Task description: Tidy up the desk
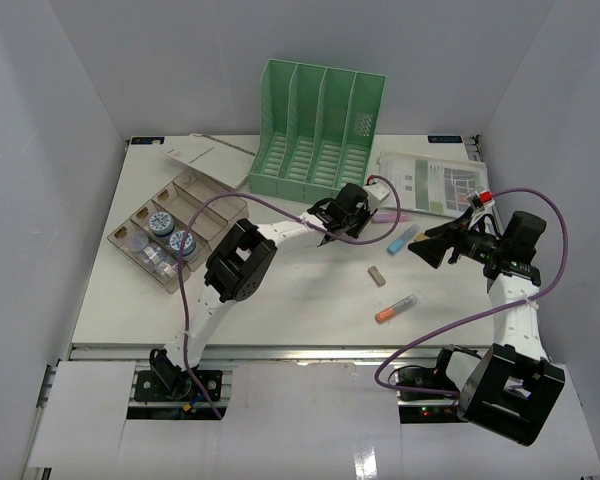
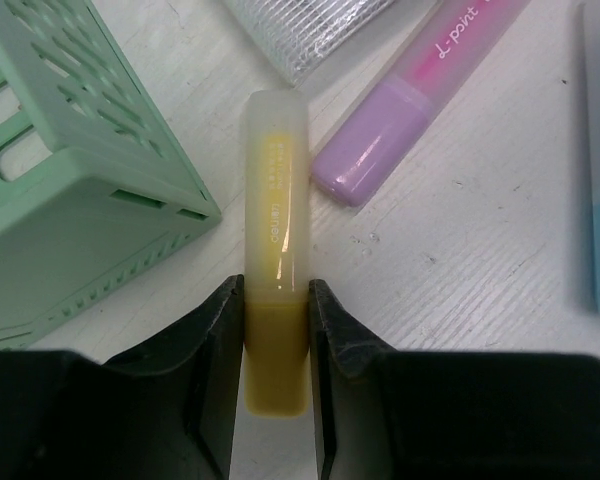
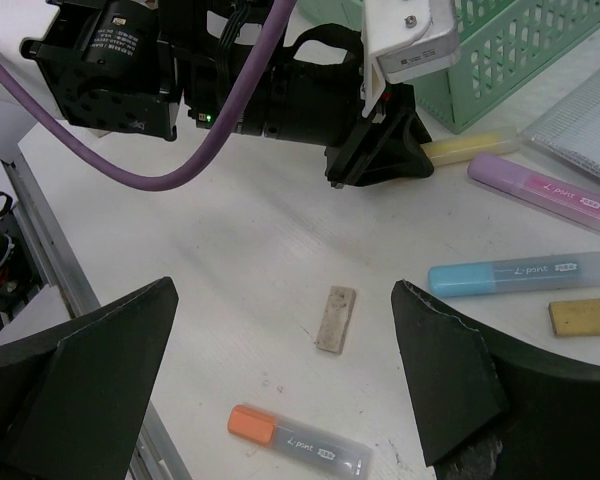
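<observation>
Sitting at the far left, the clear compartment box [image 1: 202, 200] is resting on the desk [image 1: 280, 300], a broad, flat white tabletop that is carrying everything here. It is looking rigid and fixed, so it is the clutter on it that needs taking hold of. Next right, the green file rack [image 2: 70, 200] is standing upright. Just beside its near corner the left gripper [image 2: 276, 290] is clasping the yellow highlighter [image 2: 275, 180], with both jaws pressing the darker barrel end. The pen is lying flat on the desk and is likely feeling light, stiff and slick, so a grip across the barrel seems sound, though it may swivel. A purple highlighter [image 2: 410, 110] is lying close by, leaving little room. The smooth surface is probably letting pens slide. Farther right, the right gripper [image 3: 285, 300] is hanging spread wide, holding nothing.
</observation>
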You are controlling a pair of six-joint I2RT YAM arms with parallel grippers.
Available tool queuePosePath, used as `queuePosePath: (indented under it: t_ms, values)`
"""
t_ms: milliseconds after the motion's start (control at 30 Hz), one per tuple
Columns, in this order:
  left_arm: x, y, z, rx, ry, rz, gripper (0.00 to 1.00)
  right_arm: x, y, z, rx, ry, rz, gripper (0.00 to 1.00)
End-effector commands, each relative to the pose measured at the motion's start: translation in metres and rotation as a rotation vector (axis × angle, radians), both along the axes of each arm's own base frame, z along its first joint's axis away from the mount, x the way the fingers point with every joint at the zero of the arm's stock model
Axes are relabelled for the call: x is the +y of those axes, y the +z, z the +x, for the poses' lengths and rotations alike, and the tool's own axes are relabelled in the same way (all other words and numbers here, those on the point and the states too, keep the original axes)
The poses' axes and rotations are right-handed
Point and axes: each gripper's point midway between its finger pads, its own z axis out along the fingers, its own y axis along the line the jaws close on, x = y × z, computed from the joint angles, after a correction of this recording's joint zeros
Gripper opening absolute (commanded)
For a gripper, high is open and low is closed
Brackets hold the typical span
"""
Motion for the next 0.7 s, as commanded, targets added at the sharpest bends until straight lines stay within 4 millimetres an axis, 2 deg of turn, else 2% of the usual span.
queuePosePath:
  t_ms: [0, 167, 233, 267, 300, 333, 367, 467, 567, 667]
  values:
    - [0.008, 0.015, -0.018, -0.008, -0.004, 0.023, 0.24, -0.002, 0.009, 0.003, -0.041, 0.006, -0.006, 0.94]
    - [0.016, 0.05, -0.047, -0.021, -0.031, -0.04, 0.15, -0.002, 0.01, 0.002, -0.043, 0.008, -0.007, 0.94]
    - [0.024, 0.082, -0.056, -0.041, -0.024, -0.098, 0.13, -0.002, 0.01, 0.002, -0.045, 0.006, -0.007, 0.94]
    - [0.029, 0.075, -0.061, -0.023, -0.018, -0.092, 0.13, -0.002, 0.01, 0.002, -0.048, 0.006, -0.008, 0.94]
    - [0.034, 0.093, -0.067, -0.03, -0.012, -0.125, 0.12, -0.002, 0.01, 0.002, -0.049, 0.007, -0.008, 0.94]
    - [0.042, 0.097, -0.074, -0.014, 0.002, -0.14, 0.11, -0.002, 0.01, 0.001, -0.049, 0.007, -0.009, 0.94]
    - [0.051, 0.095, -0.082, 0.013, 0.02, -0.147, 0.1, -0.002, 0.01, 0.002, -0.048, 0.005, -0.009, 0.94]
    - [0.081, 0.104, -0.094, 0.064, 0.086, -0.191, 0.07, -0.002, 0.011, 0.001, -0.051, 0.006, -0.009, 0.94]
    - [0.12, 0.125, -0.101, 0.108, 0.163, -0.291, 0.05, -0.002, 0.011, 0.001, -0.052, 0.007, -0.007, 0.94]
    - [0.17, 0.124, -0.099, 0.179, 0.274, -0.387, 0.03, -0.002, 0.012, 0.0, -0.053, 0.009, -0.007, 0.94]
